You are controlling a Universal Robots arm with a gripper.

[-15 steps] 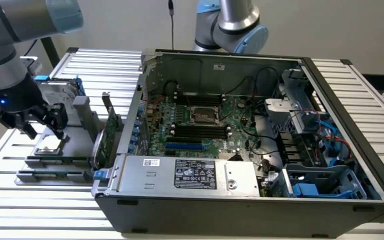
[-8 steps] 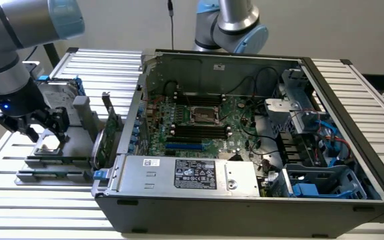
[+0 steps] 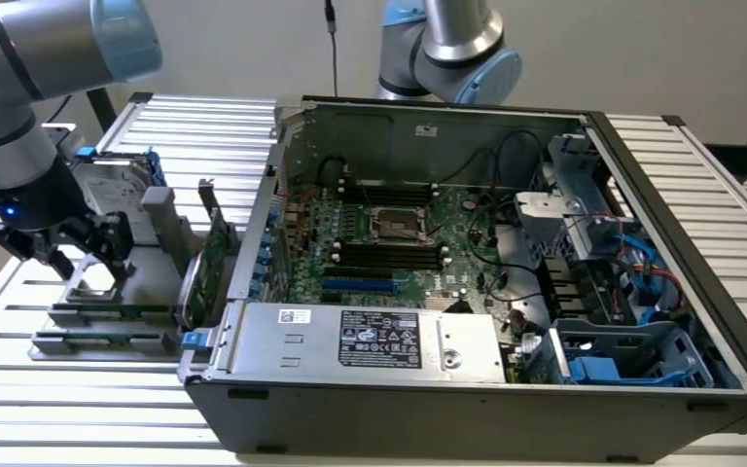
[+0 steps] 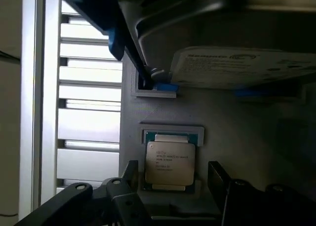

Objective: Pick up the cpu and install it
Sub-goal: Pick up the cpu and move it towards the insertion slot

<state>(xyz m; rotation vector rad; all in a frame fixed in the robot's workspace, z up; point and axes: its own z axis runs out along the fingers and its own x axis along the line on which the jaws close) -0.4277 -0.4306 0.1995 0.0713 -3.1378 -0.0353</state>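
Note:
The cpu point(image 4: 169, 159) is a small square chip with a silver top. It lies flat in a grey holder point(image 4: 163, 112) on the fixture to the exterior view's left of the computer case. In the exterior view the cpu point(image 3: 92, 283) sits just under my gripper point(image 3: 88, 261). My gripper point(image 4: 173, 170) is open, with one dark finger point(image 4: 131, 170) on each side of the chip and nothing held. The empty socket point(image 3: 400, 226) lies in the middle of the motherboard point(image 3: 458, 214).
A hard drive in a blue frame point(image 3: 114, 190) stands just behind the cpu holder. Green memory sticks point(image 3: 108, 313) lie in front of it. The open computer case point(image 3: 478, 399) holds cables, a power supply point(image 3: 373, 339) and a second arm's base point(image 3: 445, 49) behind.

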